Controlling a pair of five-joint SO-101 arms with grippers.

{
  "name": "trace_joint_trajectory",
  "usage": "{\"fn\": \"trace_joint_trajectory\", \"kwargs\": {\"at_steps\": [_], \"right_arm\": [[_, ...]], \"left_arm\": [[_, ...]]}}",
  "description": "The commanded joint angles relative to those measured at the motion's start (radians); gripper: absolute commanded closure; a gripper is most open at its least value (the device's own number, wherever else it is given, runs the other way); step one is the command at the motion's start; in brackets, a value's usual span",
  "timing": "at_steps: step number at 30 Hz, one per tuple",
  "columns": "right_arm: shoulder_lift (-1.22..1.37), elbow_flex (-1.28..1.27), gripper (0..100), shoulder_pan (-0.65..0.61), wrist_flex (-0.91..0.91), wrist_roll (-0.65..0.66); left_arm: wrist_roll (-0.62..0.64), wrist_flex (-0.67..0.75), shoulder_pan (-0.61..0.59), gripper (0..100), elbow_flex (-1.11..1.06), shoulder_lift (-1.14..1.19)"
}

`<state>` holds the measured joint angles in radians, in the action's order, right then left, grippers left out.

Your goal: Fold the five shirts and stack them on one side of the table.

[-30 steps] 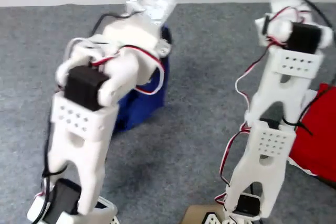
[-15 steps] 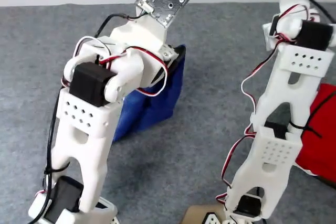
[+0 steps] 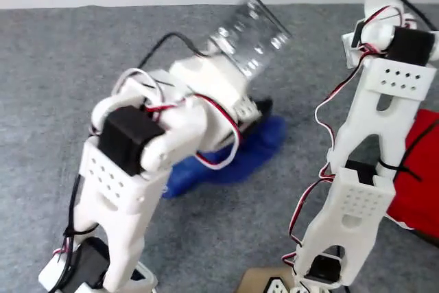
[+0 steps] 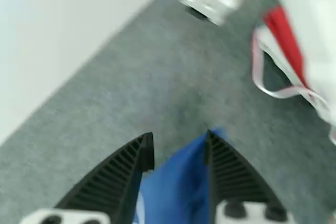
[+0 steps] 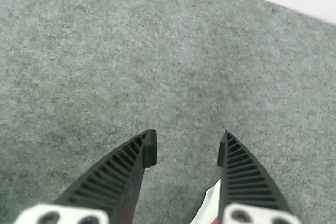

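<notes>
The left tool (image 4: 179,141) is letting go of the blue shirt (image 3: 230,159). In the left wrist view, blue cloth fills the gap between its two black jaws and reaches just past the tip of one of them. In the high view the tool's dark tip (image 3: 260,109) sits at the centre of the frame, well above the grey tabletop (image 3: 68,66) and touching the upper edge of the shirt. The shirt lies in a flattened, crumpled band across the middle of the frame, running from beneath the left arm toward the centre-right, with most of it in the air.

The right tool (image 5: 186,145) is open. Its jaws stand apart with bare grey tabletop between them, and a small corner of white and red cloth shows at the bottom edge of the right wrist view, between the jaws. In the high view, the red shirt (image 3: 417,176) lies at the right edge of the frame, partly behind the right arm and well apart from the blue one.
</notes>
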<state>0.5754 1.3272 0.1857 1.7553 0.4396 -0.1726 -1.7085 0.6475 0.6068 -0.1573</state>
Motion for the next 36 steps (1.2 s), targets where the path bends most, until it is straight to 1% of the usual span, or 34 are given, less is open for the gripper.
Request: {"fn": "trace_joint_trajectory", "kwargs": {"at_steps": [1, 5, 10, 13, 16, 19, 22, 25, 29, 32, 36], "right_arm": [[-0.077, 0.011, 80.1, -0.005, 0.042, -0.008], [-0.091, 0.006, 80.1, -0.005, 0.042, -0.008], [-0.119, 0.005, 80.1, -0.004, 0.042, -0.008], [-0.12, 0.003, 80.1, 0.002, 0.044, -0.008], [-0.131, -0.02, 80.1, 0.002, 0.044, -0.008], [-0.189, -0.138, 80.1, 0.002, 0.044, -0.002], [-0.298, -0.325, 80.1, -0.004, 0.044, 0.061], [-0.417, -0.523, 80.1, -0.004, 0.042, 0.089], [-0.545, -0.727, 80.1, -0.002, 0.041, 0.107], [-0.611, -0.833, 80.1, -0.001, 0.041, 0.109], [-0.653, -0.916, 80.1, 0.002, 0.039, 0.115]], "left_arm": [[0.008, -0.038, 0.017, 83, -0.027, -0.009], [0.005, -0.037, -0.066, 83, -0.193, 0.052], [-0.011, -0.046, -0.167, 83, -0.226, 0.041], [-0.089, -0.046, -0.21, 84, -0.259, -0.012], [-0.166, -0.046, -0.249, 84, -0.354, -0.068], [-0.206, -0.046, -0.295, 84, -0.484, -0.147], [-0.239, -0.046, -0.345, 84, -0.636, -0.247], [-0.262, -0.046, -0.391, 84, -0.792, -0.354], [-0.338, -0.046, -0.427, 86, -1.021, -0.466], [-0.396, -0.043, -0.445, 89, -1.144, -0.489], [-0.454, -0.002, -0.483, 89, -1.254, -0.453]]}}
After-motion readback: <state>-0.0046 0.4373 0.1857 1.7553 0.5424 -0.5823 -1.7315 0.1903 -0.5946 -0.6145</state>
